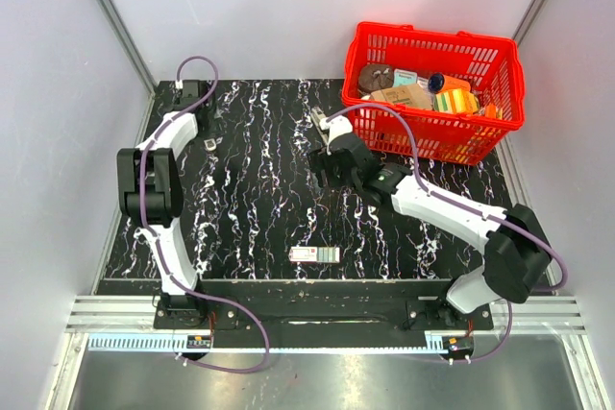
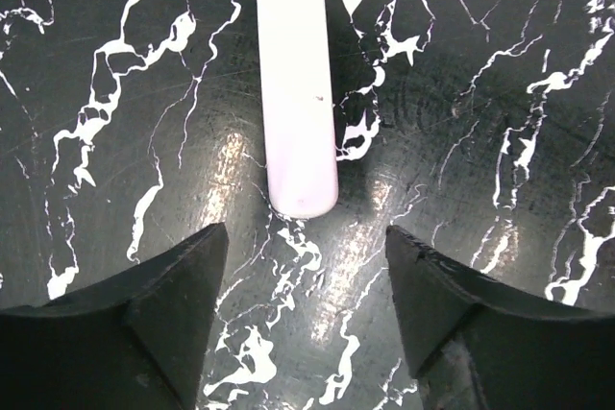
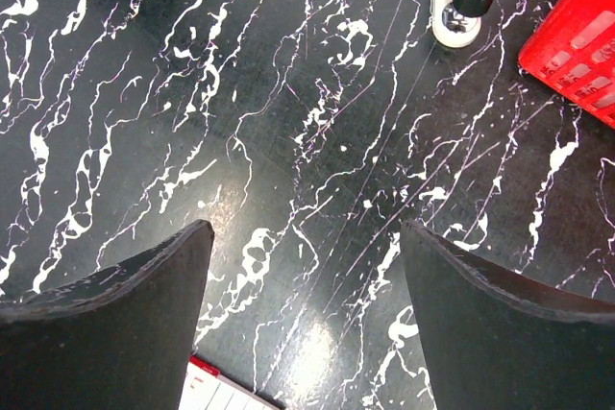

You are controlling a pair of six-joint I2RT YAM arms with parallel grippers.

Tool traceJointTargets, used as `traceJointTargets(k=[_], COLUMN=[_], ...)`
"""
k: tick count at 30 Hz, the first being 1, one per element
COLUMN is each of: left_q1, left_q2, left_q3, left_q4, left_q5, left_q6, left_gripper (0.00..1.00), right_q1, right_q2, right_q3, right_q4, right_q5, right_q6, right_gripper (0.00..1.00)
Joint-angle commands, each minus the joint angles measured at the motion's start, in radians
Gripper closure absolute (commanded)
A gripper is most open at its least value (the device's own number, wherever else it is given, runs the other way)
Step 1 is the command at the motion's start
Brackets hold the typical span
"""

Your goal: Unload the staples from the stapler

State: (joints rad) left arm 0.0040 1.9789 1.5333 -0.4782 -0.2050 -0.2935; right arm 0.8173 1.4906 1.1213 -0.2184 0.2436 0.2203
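A small white plastic bar lies flat on the black marbled table, just ahead of my left gripper. That gripper is open and empty, with its jaws wide apart and short of the bar's near end. In the top view the bar is at the far left, next to the left gripper. My right gripper is open and empty above bare table. In the top view the right gripper is at the table's middle, close to the stapler.
A red basket holding several items stands at the back right; its corner shows in the right wrist view. A flat red-and-green labelled box lies near the front edge; its corner shows in the right wrist view. The stapler, a small white-and-black item, lies left of the basket.
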Motion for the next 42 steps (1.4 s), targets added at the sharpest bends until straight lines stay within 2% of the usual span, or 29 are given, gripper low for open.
traceJointTargets(k=[1,3,5,11,14,17,20,24,27,30,32,38,42], left_q1=[0.004,0.004,0.004,0.004,0.004,0.002,0.004,0.004,0.004,0.002,0.004,0.002,-0.035], left_q2=[0.034,0.040,0.034,0.038,0.043,0.054,0.064,0.074,0.083,0.081,0.060,-0.136,-0.267], left_q3=[0.047,0.039,0.018,0.007,0.010,0.011,0.017,0.031,0.044,0.044,0.021,-0.148,-0.232], left_q4=[0.049,0.055,0.078,0.099,0.107,0.116,0.128,0.144,0.142,0.130,0.125,0.122,0.049], left_q5=[0.004,-0.007,-0.019,-0.034,-0.036,-0.031,-0.034,-0.048,-0.053,-0.053,-0.051,0.007,0.035], left_q6=[-0.013,-0.009,-0.003,0.011,0.025,0.040,0.054,0.057,0.057,0.059,0.059,0.045,0.037], left_gripper=[0.36,0.45,0.49,0.51,0.47,0.35,0.33,0.48,0.64,0.85,0.94,0.95,0.95], right_q1=[0.011,0.011,0.010,0.011,0.011,0.011,0.011,0.011,0.011,0.011,0.011,0.011,0.011], right_q2=[0.034,0.048,0.057,0.050,0.048,0.048,0.050,0.053,0.053,0.050,0.045,0.037,0.045], right_q3=[0.034,0.037,0.040,0.029,0.025,0.023,0.021,0.017,0.014,0.008,0.005,-0.006,-0.015], right_q4=[0.063,0.066,0.070,0.097,0.100,0.100,0.105,0.119,0.119,0.123,0.122,0.117,0.119], right_q5=[-0.012,-0.017,-0.021,-0.044,-0.047,-0.043,-0.036,-0.040,-0.041,-0.044,-0.044,-0.052,-0.053], right_q6=[-0.039,-0.045,-0.052,-0.056,-0.061,-0.070,-0.075,-0.078,-0.075,-0.075,-0.072,-0.061,-0.055], right_gripper=[0.17,0.18,0.20,0.23,0.23,0.23,0.23,0.23,0.24,0.25,0.25,0.25,0.25])
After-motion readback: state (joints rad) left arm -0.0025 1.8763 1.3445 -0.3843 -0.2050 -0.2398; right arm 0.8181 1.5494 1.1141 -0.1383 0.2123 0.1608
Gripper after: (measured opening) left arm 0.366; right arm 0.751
